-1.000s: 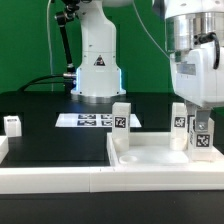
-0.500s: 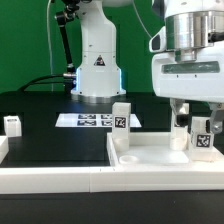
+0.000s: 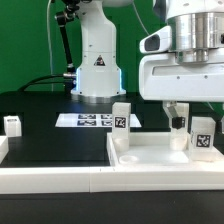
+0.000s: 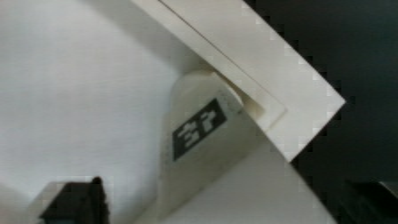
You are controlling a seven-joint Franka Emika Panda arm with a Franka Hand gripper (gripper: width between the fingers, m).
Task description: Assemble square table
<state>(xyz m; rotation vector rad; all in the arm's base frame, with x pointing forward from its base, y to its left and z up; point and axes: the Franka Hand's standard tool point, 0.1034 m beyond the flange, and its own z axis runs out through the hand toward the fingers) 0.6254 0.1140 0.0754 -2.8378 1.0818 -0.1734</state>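
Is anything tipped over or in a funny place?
Nothing looks broken. One leg lies on its side alone at the exterior view's left, apart from the tabletop, where the other legs stand upright.

Colours only. Tabletop (image 3: 150, 160): plain white. Middle leg (image 3: 121, 118) and the leg at the exterior view's right (image 3: 201, 135): white w/ b&w square tags. Leg at the exterior view's left (image 3: 12, 124): white, dark tag. Marker board (image 3: 95, 120): white, black tag blocks. Table (image 3: 50, 135): black. Backdrop (image 3: 25, 40): green. My gripper (image 3: 192, 112): white body, fingertips (image 4: 71, 200) black.
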